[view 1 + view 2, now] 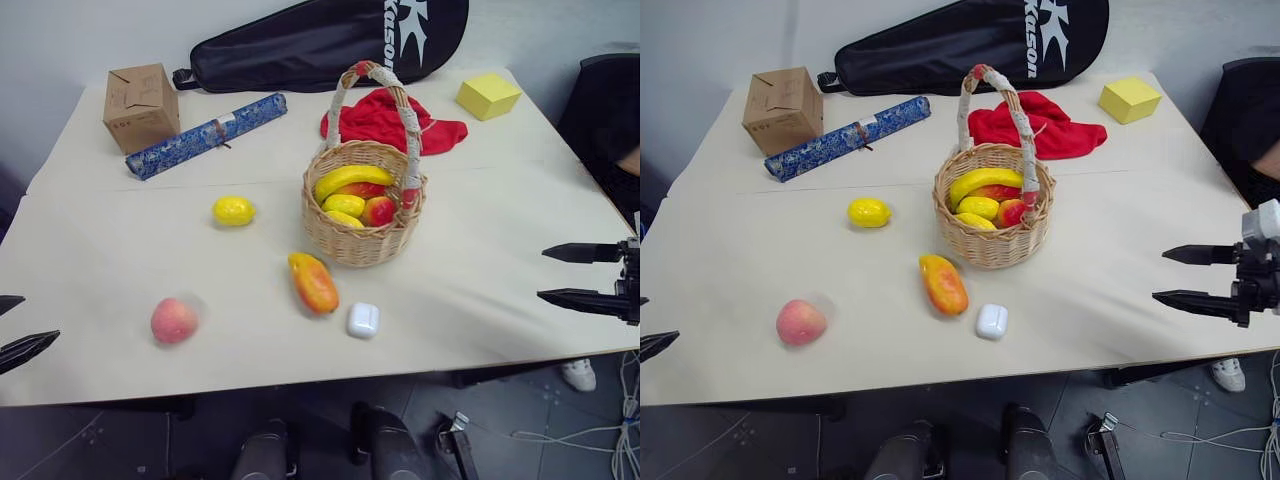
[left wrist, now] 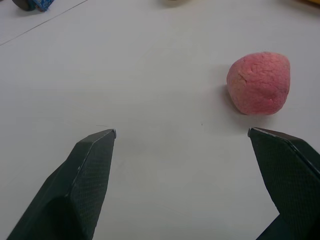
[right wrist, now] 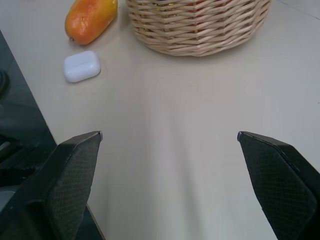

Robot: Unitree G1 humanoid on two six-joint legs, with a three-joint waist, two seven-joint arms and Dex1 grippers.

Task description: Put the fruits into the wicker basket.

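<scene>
The left gripper (image 2: pixel 181 134) is standing with its jaws spread wide and holding nothing; bare table (image 1: pixel 110 260) is showing between its fingers (image 2: pixel 90 165), and the peach (image 2: pixel 259 83) is lying just ahead of them, off toward one finger and not touching either. The right gripper (image 1: pixel 1180 275) is likewise gaping fully and gripping nothing, hovering over the right edge of the table, with open tabletop between its fingers (image 3: pixel 75 165).

Moving outward, the mango (image 1: pixel 313 283) is lying on the table just in front of the basket (image 1: pixel 362 240), near it but not touching, and a small white case (image 1: pixel 363 320) is sitting just beside the mango's near end. The lemon (image 1: pixel 233 211) is resting to the left of the basket, a little apart from it. The basket is standing upright near the middle of the table and is already holding a banana (image 1: pixel 352 177) and several other fruits under its tall wrapped handle (image 1: pixel 405 110). Behind it a red cloth (image 1: pixel 385 118), a yellow block (image 1: pixel 488 95), a blue roll (image 1: pixel 205 135), a cardboard box (image 1: pixel 140 106) and a black racket bag (image 1: pixel 330 40) are lying well clear.

By my reading the task is partly done: three fruits are waiting outside, and the step in hand is the reach for one. The peach looks the likeliest pick for the left arm; that is calling for shifting sideways until the fruit sits between the fingers, then lowering and closing gently on its round body.
</scene>
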